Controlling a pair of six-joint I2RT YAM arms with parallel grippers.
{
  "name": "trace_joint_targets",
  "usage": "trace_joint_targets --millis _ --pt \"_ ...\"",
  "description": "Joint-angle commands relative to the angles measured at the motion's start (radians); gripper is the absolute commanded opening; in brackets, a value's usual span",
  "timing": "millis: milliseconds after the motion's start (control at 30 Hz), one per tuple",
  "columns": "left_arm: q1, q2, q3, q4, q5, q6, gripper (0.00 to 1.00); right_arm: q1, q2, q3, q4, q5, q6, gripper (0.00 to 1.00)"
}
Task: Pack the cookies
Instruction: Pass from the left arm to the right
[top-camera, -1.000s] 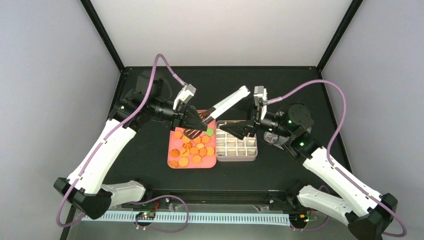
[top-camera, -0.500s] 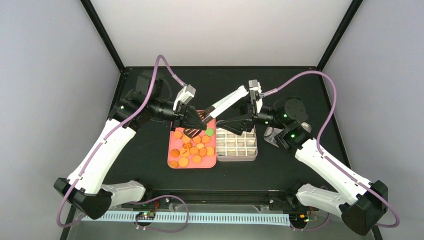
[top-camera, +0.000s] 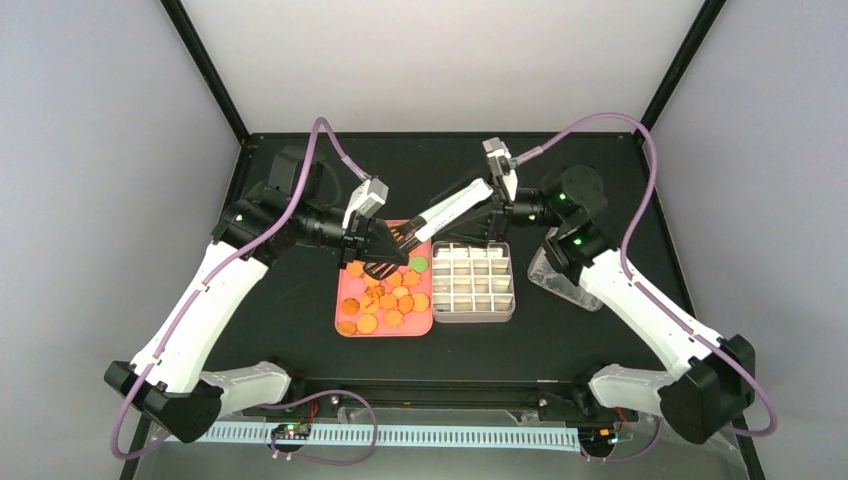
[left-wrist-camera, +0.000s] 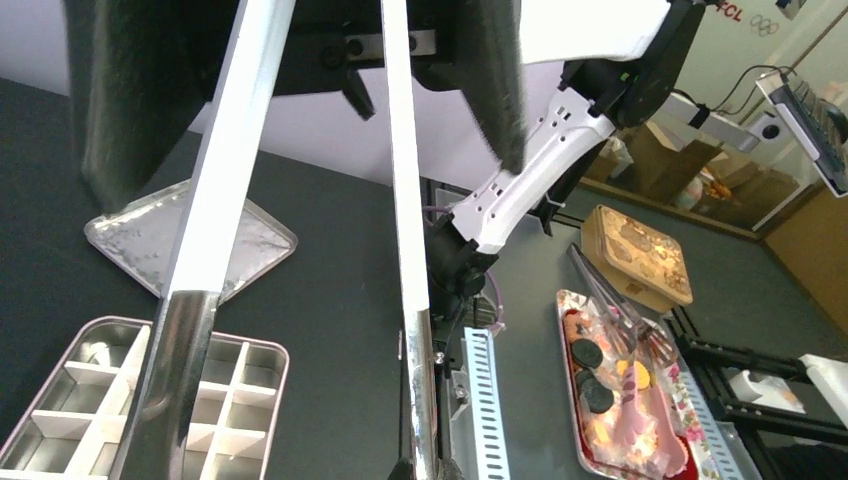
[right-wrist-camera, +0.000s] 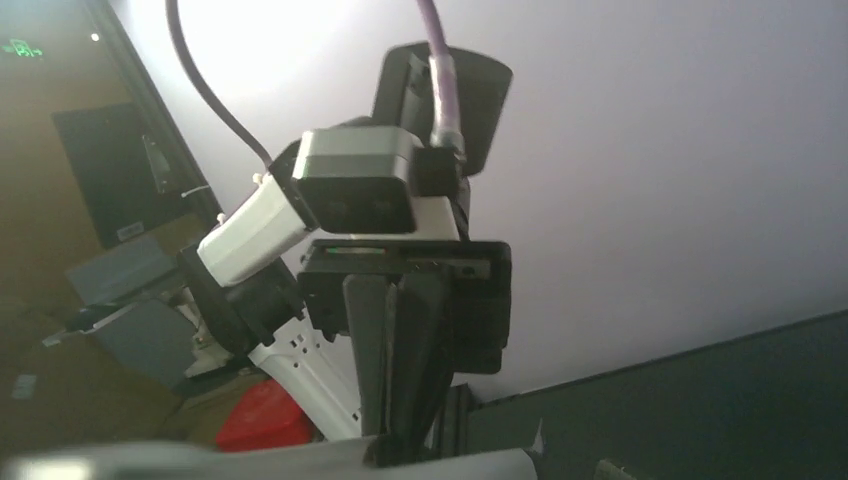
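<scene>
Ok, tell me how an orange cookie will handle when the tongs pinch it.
The cookies look thin and flat, so probably light and unlikely to roll. They lie crowded on the pink tray, so pinching one may nudge neighbours. The tongs have smooth metal arms, so a flat disc might slip.

Red letters "CL", start cut off, on far wall (left-wrist-camera: 740, 30), up-right of right arm (left-wrist-camera: 520, 195); ring emblem beside them. Green sign (right-wrist-camera: 20, 47), right wrist view: illegible.
</scene>
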Motion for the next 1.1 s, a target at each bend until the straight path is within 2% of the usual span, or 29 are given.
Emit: trace_joint_targets --millis 0,267,467,667,1067 --pt "0.001 -0.011 0.054 -0.036 -0.001 0.074 0.02 -0.008 0.059 0.042 0.036 -0.118 0.070 0.89" --pt "0.002 0.007 0.069 -0.053 -0.004 0.097 0.02 -0.004 0.065 0.003 0.136 -0.118 0.101 0.85" --pt "0.001 0.026 0.068 -0.030 0.004 0.070 0.02 0.022 0.068 -0.001 0.121 -0.075 0.055 0.78" --pt "0.001 0.043 0.080 -0.028 0.017 0.065 0.02 0.026 0.090 -0.005 0.180 -0.058 0.089 0.66" --pt "0.001 0.047 0.047 0.067 -0.001 -0.014 0.01 0.030 0.078 -0.090 0.395 0.083 0.198 0.45"
